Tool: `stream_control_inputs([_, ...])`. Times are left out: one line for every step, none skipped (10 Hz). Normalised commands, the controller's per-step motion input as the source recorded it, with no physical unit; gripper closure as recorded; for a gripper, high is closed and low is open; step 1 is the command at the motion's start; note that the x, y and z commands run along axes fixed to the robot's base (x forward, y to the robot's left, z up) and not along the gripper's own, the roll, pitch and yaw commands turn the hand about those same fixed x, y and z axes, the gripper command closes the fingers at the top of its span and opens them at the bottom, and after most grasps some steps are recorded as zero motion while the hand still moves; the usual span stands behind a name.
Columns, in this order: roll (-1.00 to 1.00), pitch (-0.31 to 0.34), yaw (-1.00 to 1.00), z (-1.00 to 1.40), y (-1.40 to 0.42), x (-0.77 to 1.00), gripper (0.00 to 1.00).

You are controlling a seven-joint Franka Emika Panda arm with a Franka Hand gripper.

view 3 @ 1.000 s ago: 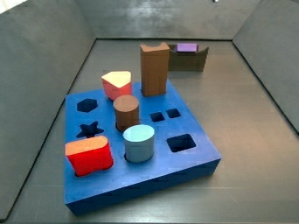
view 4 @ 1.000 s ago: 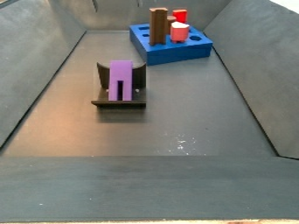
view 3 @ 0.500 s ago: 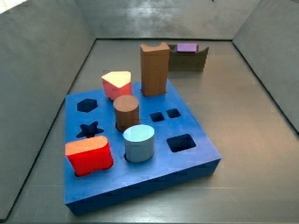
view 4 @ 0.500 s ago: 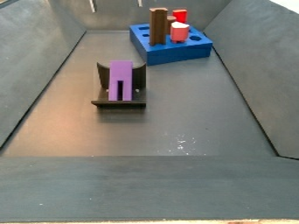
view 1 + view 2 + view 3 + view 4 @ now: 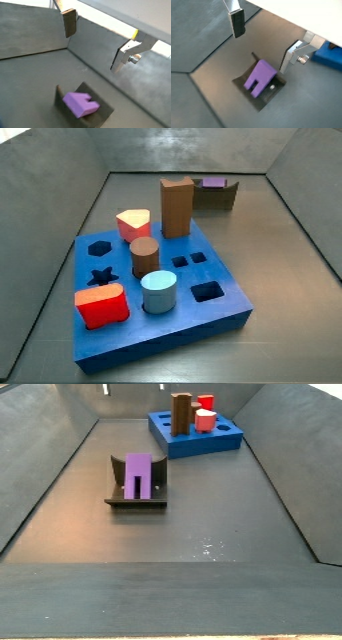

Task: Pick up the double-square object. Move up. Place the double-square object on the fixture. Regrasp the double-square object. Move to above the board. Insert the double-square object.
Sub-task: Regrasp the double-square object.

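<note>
Gripper [image 5: 264, 40] hangs wide open and empty, well above the purple block [image 5: 259, 77], which rests in the fixture [image 5: 262, 95].

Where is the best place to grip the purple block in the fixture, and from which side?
Probably from above, on the long side faces of the purple block: it lies in the fixture, top exposed. The end effector hangs open above it.

A robotics test cell: grey walls [image 5: 54, 474] box in a bare floor around the blue board [image 5: 160, 298] of shaped holes, fixture [image 5: 136, 496] nearby.
</note>
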Motion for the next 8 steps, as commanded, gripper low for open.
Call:
stream_control_inputs([1.0,0.065,0.05,-0.01,-0.03,0.06,0.0])
stream_control_inputs([1.0,0.083,0.05,-0.02,-0.03,0.08,0.0])
stream_control_inputs([1.0,0.104,0.07,-0.01,-0.04,0.09,0.0])
stream_control_inputs([1.0,0.13,0.08,-0.01,-0.04,0.1,0.0])
stream_control_inputs([1.0,0.167,0.11,-0.02,-0.05,0.11,0.0])
stream_control_inputs([0.97,0.192,0.14,-0.02,-0.04,0.11,0.0])
stream_control_inputs([0.84,0.186,0.16,-0.02,-0.05,0.11,0.0])
stream_control_inputs([0.53,0.159,0.19,-0.02,-0.05,0.11,0.0])
